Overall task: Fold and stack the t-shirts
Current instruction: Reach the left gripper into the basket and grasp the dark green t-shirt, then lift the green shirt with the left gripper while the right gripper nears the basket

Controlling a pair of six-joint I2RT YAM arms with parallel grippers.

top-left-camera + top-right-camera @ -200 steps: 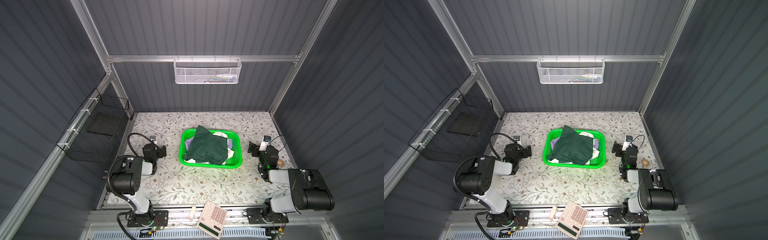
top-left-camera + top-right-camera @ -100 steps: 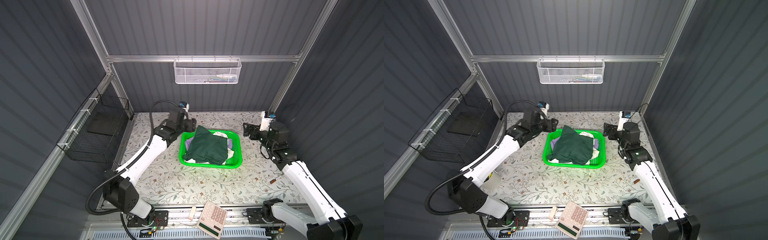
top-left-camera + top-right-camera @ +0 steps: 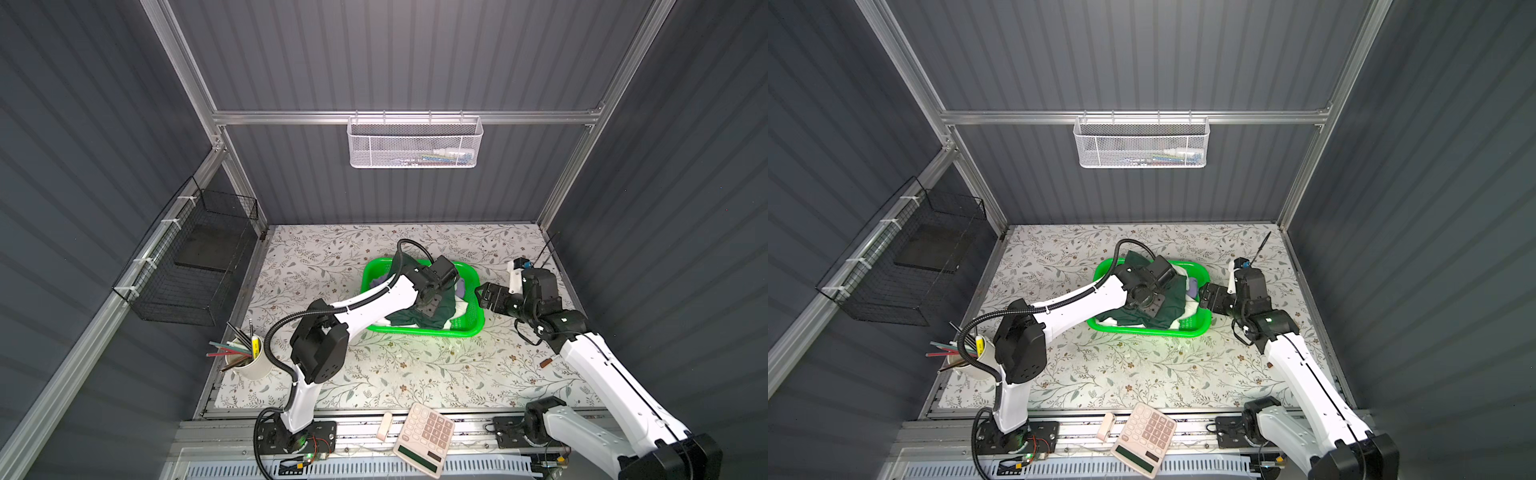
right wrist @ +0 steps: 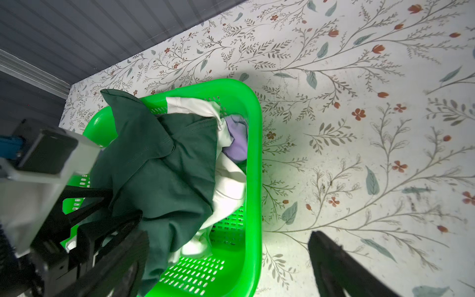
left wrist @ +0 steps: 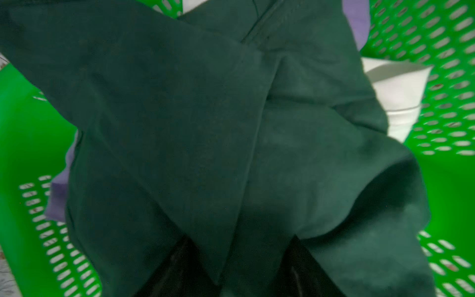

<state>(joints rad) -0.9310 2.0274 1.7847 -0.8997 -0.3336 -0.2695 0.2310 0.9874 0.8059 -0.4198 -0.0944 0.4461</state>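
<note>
The t-shirts lie heaped in a bright green mesh basket (image 3: 432, 330) (image 3: 1142, 330). The dark green t-shirt (image 5: 205, 115) (image 4: 159, 167) (image 3: 1173, 297) is on top, over a white one (image 4: 228, 185) and a lavender one (image 4: 237, 144). My left gripper (image 3: 430, 309) (image 3: 1152, 309) (image 5: 239, 241) points down into the heap. Its fingers (image 5: 180, 259) press into the dark green cloth, still apart, with a fold between them. My right gripper (image 3: 482, 297) (image 3: 1206, 297) (image 4: 228, 232) hovers wide open at the basket's right rim, holding nothing.
A white cup of pencils (image 3: 249, 361) stands at the front left. A calculator (image 3: 424, 436) and a small white block (image 3: 384, 426) lie on the front rail. A small brown piece (image 3: 545, 362) lies under the right arm. A black wire basket (image 3: 195, 266) hangs on the left wall.
Both arms unfolded from their rest poses. The left gripper swung from the basket's far left corner down onto the dark green t-shirt, its jaws narrowing. The right gripper came down to the basket's right rim.
</note>
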